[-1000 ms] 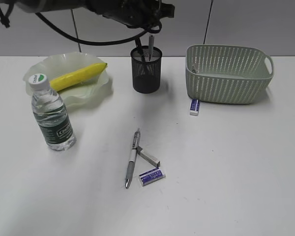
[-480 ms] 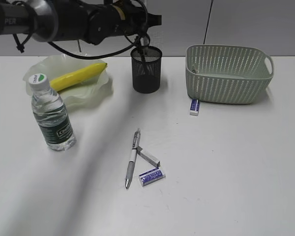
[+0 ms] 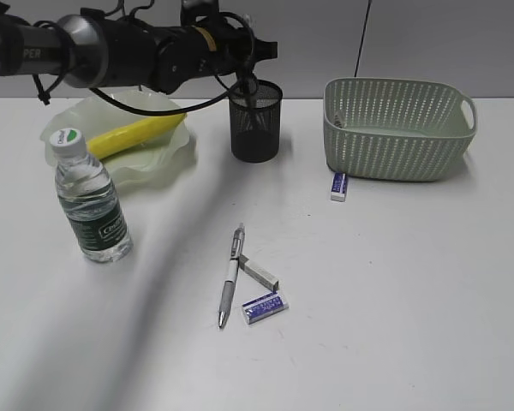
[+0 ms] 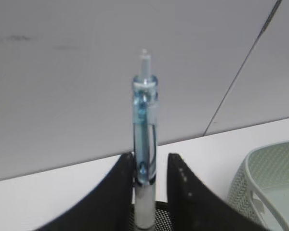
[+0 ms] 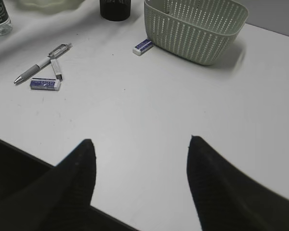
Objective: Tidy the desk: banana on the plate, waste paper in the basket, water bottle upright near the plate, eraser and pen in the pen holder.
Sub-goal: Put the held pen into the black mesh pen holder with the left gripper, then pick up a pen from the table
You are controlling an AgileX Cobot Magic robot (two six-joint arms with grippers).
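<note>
My left gripper [image 3: 249,79] hangs over the black mesh pen holder [image 3: 256,128]. A clear blue pen [image 4: 145,125] stands between its fingers with its lower end inside the holder [image 4: 162,219]. The pen leans on the left finger, with a gap to the right one, so the gripper [image 4: 151,158] is open. A second pen [image 3: 231,276] lies mid-desk beside two erasers [image 3: 265,306] [image 3: 259,273]. A third eraser [image 3: 339,186] lies by the basket [image 3: 398,128]. The banana [image 3: 137,132] lies on the plate [image 3: 163,167]. The water bottle [image 3: 90,201] stands upright. The waste paper is out of view. My right gripper [image 5: 140,144] is open and empty.
The right gripper hovers over the desk's near edge [image 5: 33,154], right of the pen [image 5: 43,62] and erasers [image 5: 45,83]. The basket [image 5: 192,26] stands at the back right.
The left arm came down and the blue pen sank into the pen holder. The left jaws parted a little. The right arm has not moved.
</note>
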